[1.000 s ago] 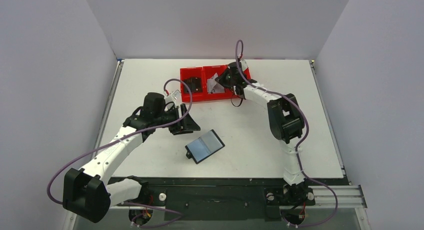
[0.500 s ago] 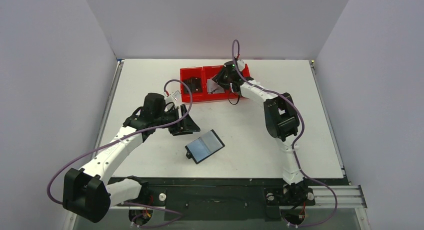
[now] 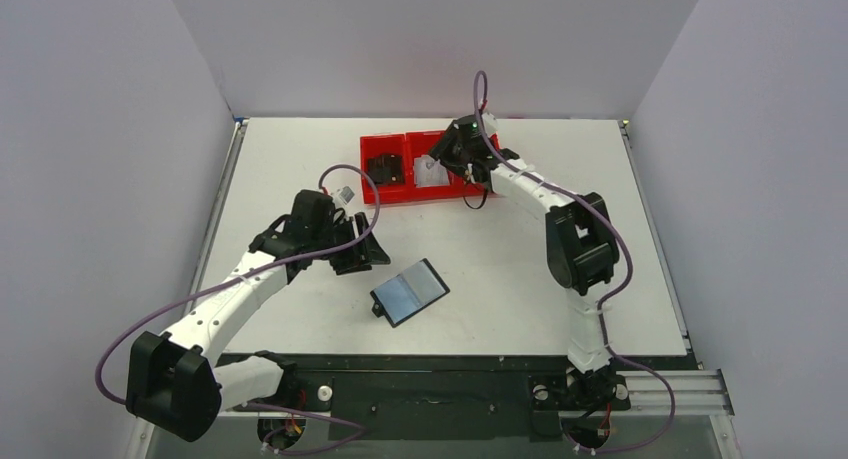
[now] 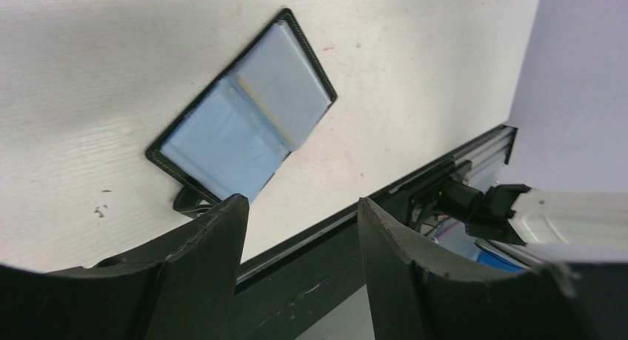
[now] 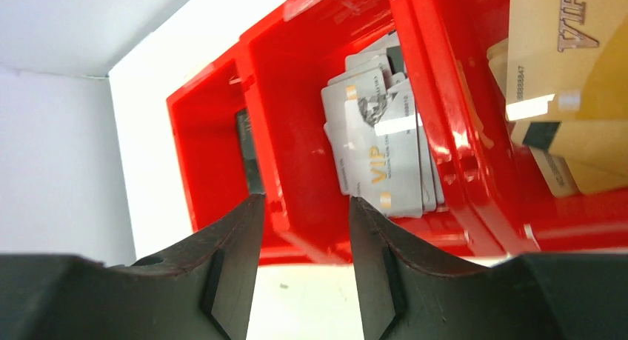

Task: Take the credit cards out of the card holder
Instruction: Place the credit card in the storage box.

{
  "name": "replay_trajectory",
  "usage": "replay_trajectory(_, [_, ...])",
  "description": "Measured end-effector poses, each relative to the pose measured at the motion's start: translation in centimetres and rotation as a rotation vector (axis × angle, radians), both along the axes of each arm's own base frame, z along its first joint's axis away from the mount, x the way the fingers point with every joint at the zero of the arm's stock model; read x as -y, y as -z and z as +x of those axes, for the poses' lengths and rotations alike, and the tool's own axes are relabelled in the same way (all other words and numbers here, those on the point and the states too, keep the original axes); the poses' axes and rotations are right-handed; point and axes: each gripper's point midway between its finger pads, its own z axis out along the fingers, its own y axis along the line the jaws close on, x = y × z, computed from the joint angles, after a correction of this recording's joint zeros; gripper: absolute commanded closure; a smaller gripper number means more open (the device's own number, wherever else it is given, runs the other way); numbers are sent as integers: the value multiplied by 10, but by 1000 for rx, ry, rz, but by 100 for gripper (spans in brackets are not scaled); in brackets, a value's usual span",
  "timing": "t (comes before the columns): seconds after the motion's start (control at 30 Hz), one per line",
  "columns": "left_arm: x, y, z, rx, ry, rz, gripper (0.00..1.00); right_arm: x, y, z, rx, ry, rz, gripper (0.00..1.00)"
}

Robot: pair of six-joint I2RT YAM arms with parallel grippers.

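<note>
The card holder [image 3: 409, 291] lay open and flat on the white counter [image 3: 520, 269], near its front middle, with the glossy bluish-grey sleeve facing up. The left jaws hung just beside its upper-left corner in the overhead view. They stood half open with nothing between them and did not touch it. In the left wrist view the card holder [image 4: 244, 125] sat beyond the jaw tips, up and to the left of the gap. A small dark tab at its near edge was partly hidden behind one jaw. Whether any card was inside the sleeve could not be told.

At the back of the counter stood the red bins [image 3: 400, 137]. A stack of white-grey credit cards [image 5: 381, 155] lay in the middle compartment, some with gold lettering. Gold credit cards [image 5: 563, 81] with a dark stripe lay in the right compartment, cut off by the picture's edge. The left compartment held something dark that was too shadowed to identify.

The right jaws hovered above the bins. They stood apart and gripped nothing. In the right wrist view they framed the bins' near wall [image 5: 304, 177], short of the white-grey stack. The right arm [image 3: 560, 219] covered part of the right compartment from overhead.
</note>
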Motion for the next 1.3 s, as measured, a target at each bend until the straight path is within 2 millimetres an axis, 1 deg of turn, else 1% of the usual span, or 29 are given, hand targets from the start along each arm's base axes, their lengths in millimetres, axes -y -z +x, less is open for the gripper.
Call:
replay_trajectory(0.1, [-6, 12, 1, 0, -33, 61, 47, 5, -23, -16, 23, -7, 5, 57])
replay_trajectory(0.17, [-10, 23, -3, -11, -51, 102, 47, 9, -37, -29, 39, -16, 4, 57])
replay_trajectory(0.23, [-13, 36, -7, -30, -74, 139, 47, 15, -45, -43, 46, -22, 0, 57])
replay_trajectory(0.3, [-16, 50, -14, -53, -102, 183, 47, 21, -45, -60, 43, -31, -11, 57])
replay_trajectory(0.33, [-17, 57, -18, -67, -115, 203, 47, 24, -42, -72, 31, -39, -22, 58])
replay_trajectory(0.43, [-20, 76, -30, -101, -149, 255, 47, 30, -30, -100, 3, -64, -49, 58])
replay_trajectory(0.5, [-22, 85, -36, -115, -169, 279, 48, 34, -19, -119, -19, -80, -65, 58])
replay_trajectory(0.57, [-24, 93, -41, -126, -194, 299, 50, 39, -7, -138, -49, -95, -85, 58])
replay_trajectory(0.7, [-26, 101, -44, -137, -229, 313, 53, 43, 11, -166, -85, -128, -104, 58])
replay_trajectory(0.8, [-22, 102, -41, -130, -239, 301, 59, 45, 24, -183, -111, -153, -120, 58])
replay_trajectory(0.97, [-16, 105, -37, -125, -235, 292, 66, 42, 46, -205, -152, -195, -148, 58])
replay_trajectory(1.03, [-16, 107, -37, -131, -235, 297, 68, 40, 53, -214, -168, -215, -154, 58])
replay_trajectory(1.1, [-16, 110, -38, -138, -234, 305, 73, 38, 57, -220, -176, -233, -161, 58])
replay_trajectory(1.13, [-16, 111, -38, -142, -233, 308, 78, 36, 58, -222, -177, -241, -164, 58])
replay_trajectory(1.17, [-17, 112, -39, -145, -233, 312, 80, 34, 58, -225, -176, -251, -167, 58])
replay_trajectory(1.2, [-17, 113, -39, -147, -232, 314, 86, 33, 58, -226, -175, -259, -171, 58])
replay_trajectory(1.23, [-17, 114, -39, -148, -230, 319, 90, 32, 59, -228, -173, -266, -173, 58])
replay_trajectory(1.27, [-18, 115, -39, -149, -229, 324, 96, 30, 59, -229, -171, -272, -175, 58])
replay_trajectory(1.3, [-19, 116, -39, -150, -229, 329, 99, 29, 59, -230, -169, -278, -177, 58])
